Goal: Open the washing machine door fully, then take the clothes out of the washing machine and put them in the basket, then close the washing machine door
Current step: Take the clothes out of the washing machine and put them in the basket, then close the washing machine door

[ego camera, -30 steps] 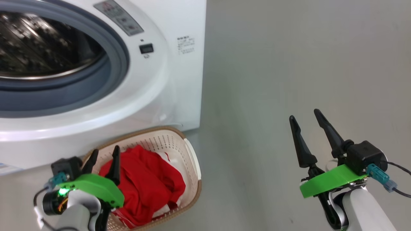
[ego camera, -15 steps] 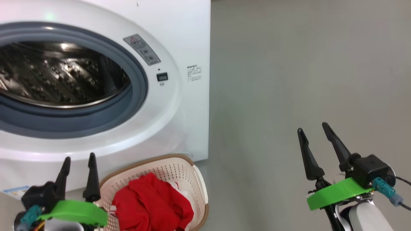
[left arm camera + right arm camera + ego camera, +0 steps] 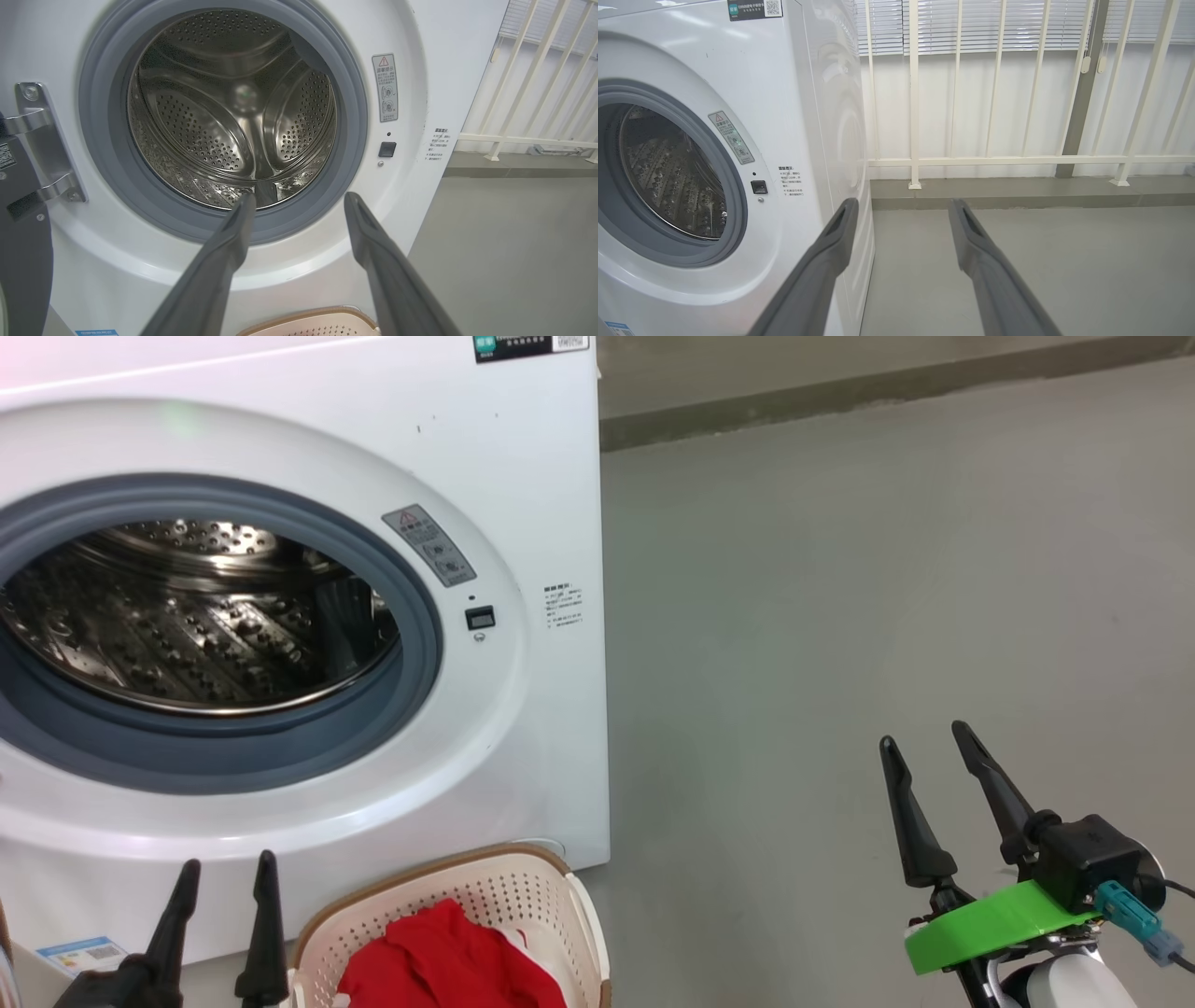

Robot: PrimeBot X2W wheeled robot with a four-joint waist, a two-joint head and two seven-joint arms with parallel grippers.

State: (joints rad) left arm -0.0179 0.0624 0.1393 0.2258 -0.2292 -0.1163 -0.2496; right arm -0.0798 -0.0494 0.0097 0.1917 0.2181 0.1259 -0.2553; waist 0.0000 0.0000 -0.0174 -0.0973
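L gripper (image 3: 229,864): jaws spread wide, nothing in them, low in front of the washing machine (image 3: 523,476). R gripper (image 3: 922,735): same, wide and empty, over the floor (image 3: 840,569), well apart from it. Red clothes (image 3: 448,961) lie in the basket (image 3: 485,887) at the machine's foot. Door (image 3: 21,270) open at its hinge (image 3: 42,140).

right end effector (image 3: 922,735): long black fingers (image 3: 910,821) | green bracket (image 3: 994,926) | teal connector (image 3: 1120,902) | white forearm (image 3: 1074,985)

White front-loading washing machine (image 3: 532,485), steel drum exposed, door (image 3: 21,261) swung wide on left hinge; red clothes (image 3: 448,961) heaped in cream perforated basket (image 3: 509,896) just before it.
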